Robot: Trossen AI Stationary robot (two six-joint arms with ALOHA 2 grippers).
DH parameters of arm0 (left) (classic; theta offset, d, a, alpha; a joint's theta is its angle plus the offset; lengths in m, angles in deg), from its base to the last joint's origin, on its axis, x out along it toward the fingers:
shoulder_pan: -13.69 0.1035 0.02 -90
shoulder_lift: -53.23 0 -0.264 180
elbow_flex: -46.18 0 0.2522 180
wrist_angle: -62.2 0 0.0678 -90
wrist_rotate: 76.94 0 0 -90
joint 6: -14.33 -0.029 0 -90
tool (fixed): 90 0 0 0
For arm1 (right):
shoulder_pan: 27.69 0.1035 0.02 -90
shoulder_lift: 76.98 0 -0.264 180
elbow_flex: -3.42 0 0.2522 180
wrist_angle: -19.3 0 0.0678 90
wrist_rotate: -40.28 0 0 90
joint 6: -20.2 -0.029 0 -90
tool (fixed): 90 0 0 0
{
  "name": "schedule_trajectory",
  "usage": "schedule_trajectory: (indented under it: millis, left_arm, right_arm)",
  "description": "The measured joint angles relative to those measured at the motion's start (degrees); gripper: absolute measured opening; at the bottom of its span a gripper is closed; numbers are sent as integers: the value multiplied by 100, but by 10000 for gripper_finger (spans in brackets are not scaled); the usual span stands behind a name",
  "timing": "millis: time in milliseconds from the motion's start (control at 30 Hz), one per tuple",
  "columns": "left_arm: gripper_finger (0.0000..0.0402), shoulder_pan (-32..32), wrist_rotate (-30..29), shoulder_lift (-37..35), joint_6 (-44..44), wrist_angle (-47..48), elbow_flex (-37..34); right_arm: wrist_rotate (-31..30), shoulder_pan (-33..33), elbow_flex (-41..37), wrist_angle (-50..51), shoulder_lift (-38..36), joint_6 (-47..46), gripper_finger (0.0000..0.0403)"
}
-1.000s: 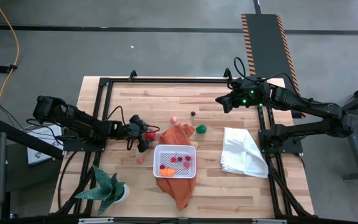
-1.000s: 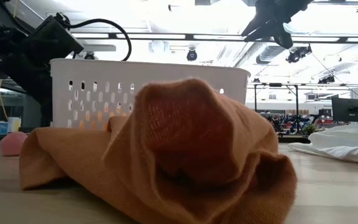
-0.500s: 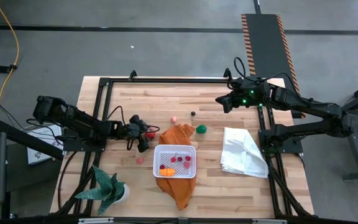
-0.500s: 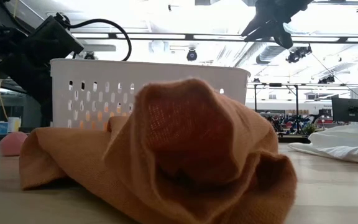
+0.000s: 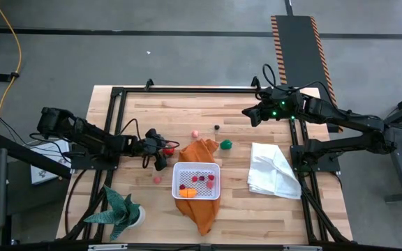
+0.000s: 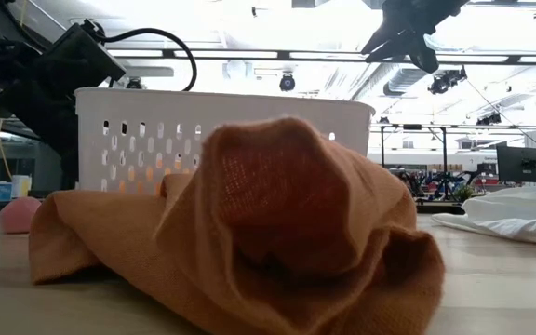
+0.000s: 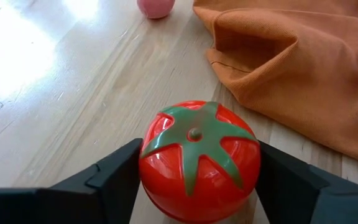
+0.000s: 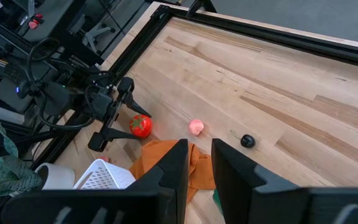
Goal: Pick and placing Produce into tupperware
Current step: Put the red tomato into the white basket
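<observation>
Gripping a red tomato (image 7: 194, 158), left fingers (image 7: 114, 180) touch its sides.

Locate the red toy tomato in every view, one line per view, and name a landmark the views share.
High view: tomato left of the orange cloth, at the left gripper.
Low view: not visible.
Left wrist view: tomato between that gripper's fingers.
Right wrist view: tomato at the left gripper.
Shared landmark: the orange cloth.

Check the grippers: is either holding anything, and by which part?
The left gripper has its fingers against the two sides of the red tomato; the tomato sits on the table. The right gripper, raised near the far edge, holds nothing.
</observation>
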Motion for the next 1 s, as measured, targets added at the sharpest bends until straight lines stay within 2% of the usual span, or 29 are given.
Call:
schedule_trajectory:
  millis: [1000]
  left_arm:
    - [275, 0, 124, -15, -44, -259, 87]
  right_arm:
    - [0, -2, 0, 0, 0, 0, 62]
